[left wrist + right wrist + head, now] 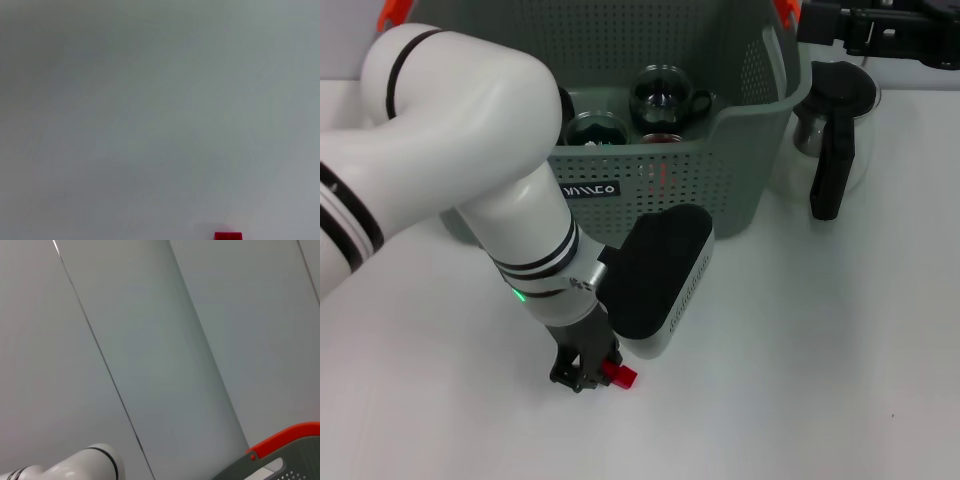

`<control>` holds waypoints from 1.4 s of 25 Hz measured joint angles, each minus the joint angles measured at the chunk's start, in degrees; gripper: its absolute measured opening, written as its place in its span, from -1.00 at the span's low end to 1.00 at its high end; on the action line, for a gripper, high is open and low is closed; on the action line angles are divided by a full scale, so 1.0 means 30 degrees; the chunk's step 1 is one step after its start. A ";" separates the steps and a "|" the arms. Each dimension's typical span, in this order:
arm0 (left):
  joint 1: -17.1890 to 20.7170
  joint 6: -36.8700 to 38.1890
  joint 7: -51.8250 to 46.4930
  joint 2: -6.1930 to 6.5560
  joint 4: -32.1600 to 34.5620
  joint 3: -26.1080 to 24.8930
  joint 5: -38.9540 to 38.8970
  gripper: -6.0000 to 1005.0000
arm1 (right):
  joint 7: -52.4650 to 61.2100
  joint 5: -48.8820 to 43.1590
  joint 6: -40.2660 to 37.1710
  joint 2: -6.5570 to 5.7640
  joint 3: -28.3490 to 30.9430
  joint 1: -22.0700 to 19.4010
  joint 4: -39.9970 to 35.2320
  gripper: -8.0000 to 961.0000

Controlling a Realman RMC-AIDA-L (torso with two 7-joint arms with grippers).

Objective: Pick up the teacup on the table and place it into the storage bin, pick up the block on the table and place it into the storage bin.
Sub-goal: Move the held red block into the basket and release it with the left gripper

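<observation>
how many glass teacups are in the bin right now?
3 visible in the storage bin: one teacup with a handle near the middle, another to its left, partly behind the left arm, and a third in front. More may be hidden.

Left gripper [588, 372] lowered to tabletop, fingers closed; right arm parked high

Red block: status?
Left claw down at red block on table. Right claw parked high. Glass cups already in storage bin. Nothing blocking.
</observation>
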 joint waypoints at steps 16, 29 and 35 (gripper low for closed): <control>-0.0615 0.5032 0.1102 0.0091 0.2531 -0.6923 -0.1346 -0.56 | -0.0150 0.0376 -0.0052 -0.0133 0.0086 -0.0012 -0.0001 0.97; -0.1900 0.6421 0.0652 0.1759 0.2759 -1.8610 -0.6219 -0.48 | -0.0345 0.0521 -0.0607 -0.0570 0.0411 -0.0081 0.0001 0.97; -0.1891 0.3553 -0.1475 0.2778 0.1212 -2.0582 -0.8047 -0.44 | -0.0779 0.0533 -0.0816 -0.0872 0.0489 -0.0080 0.0239 0.97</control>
